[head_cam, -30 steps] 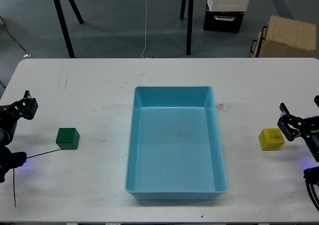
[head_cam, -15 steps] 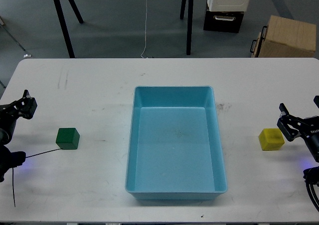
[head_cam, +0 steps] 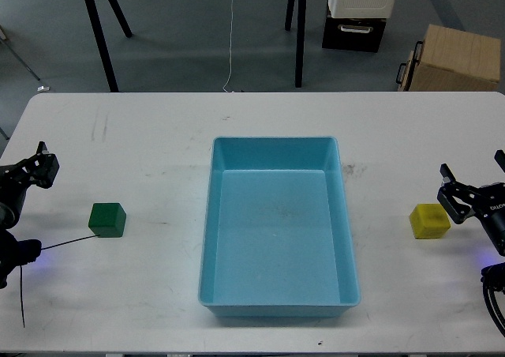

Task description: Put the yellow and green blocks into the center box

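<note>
A green block (head_cam: 107, 219) sits on the white table left of the light blue box (head_cam: 213, 215), which stands empty at the table's center. A yellow block (head_cam: 429, 220) sits on the table right of the box. My left gripper (head_cam: 31, 171) is at the left edge, open and empty, up and to the left of the green block and apart from it. My right gripper (head_cam: 472, 185) is at the right edge, open and empty, just right of the yellow block and not around it.
A thin black cable (head_cam: 63, 246) runs from my left arm toward the green block. Beyond the table's far edge stand black stand legs (head_cam: 99, 33), a wooden cabinet (head_cam: 456, 58) and a black-and-white case (head_cam: 357, 13) on the floor.
My right gripper has not moved. Blocks, box and left arm have not moved.
</note>
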### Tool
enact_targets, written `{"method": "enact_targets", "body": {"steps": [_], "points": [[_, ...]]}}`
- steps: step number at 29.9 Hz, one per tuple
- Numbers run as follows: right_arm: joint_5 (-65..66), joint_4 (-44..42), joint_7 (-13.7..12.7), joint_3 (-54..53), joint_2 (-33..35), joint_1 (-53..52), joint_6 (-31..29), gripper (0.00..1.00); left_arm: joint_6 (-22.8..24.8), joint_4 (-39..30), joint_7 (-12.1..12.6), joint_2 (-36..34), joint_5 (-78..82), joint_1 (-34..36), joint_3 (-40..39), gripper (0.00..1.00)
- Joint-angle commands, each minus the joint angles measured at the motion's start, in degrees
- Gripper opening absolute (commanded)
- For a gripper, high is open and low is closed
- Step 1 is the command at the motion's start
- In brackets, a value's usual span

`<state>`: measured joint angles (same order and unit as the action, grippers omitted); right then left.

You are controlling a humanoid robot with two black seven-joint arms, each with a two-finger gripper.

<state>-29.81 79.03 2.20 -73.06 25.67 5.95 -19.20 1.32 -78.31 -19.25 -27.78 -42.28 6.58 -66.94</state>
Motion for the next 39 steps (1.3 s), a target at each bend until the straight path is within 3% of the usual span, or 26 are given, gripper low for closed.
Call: {"method": "enact_targets", "body": {"steps": [1, 11, 17, 25, 33, 39], "points": [[0.0, 0.1, -0.1, 0.1, 0.0, -0.1, -0.2, 1.00, 0.0, 0.0, 0.0, 0.0, 0.0, 0.0, 0.1, 1.00], [0.2, 0.5, -0.4, 0.1, 4.5, -0.1, -0.4, 1.00, -0.2, 0.0, 0.0, -0.1, 0.0, 0.0, 0.1, 1.00], [0.7, 0.8, -0.2, 0.1, 12.6, 0.4, -0.1, 1.00, -0.4, 0.0, 0.0, 0.0, 0.1, 0.0, 0.1, 1.00], [12.0, -1.5, 0.4, -2.1, 29.0, 0.6, -0.3, 0.99, -0.4, 0.0, 0.0, 0.0, 0.1, -0.1, 0.1, 1.00], [14.7, -3.8, 1.8, -5.5, 44.1, 0.4, -0.3, 0.99, -0.4, -0.1, 0.0, -0.1, 0.1, -0.1, 0.1, 1.00], [20.3, -4.2, 2.0, -8.7, 48.3, 0.0, -0.5, 1.00, -0.4, -0.1, 0.0, -0.2, 0.1, -0.1, 0.1, 1.00]]}}
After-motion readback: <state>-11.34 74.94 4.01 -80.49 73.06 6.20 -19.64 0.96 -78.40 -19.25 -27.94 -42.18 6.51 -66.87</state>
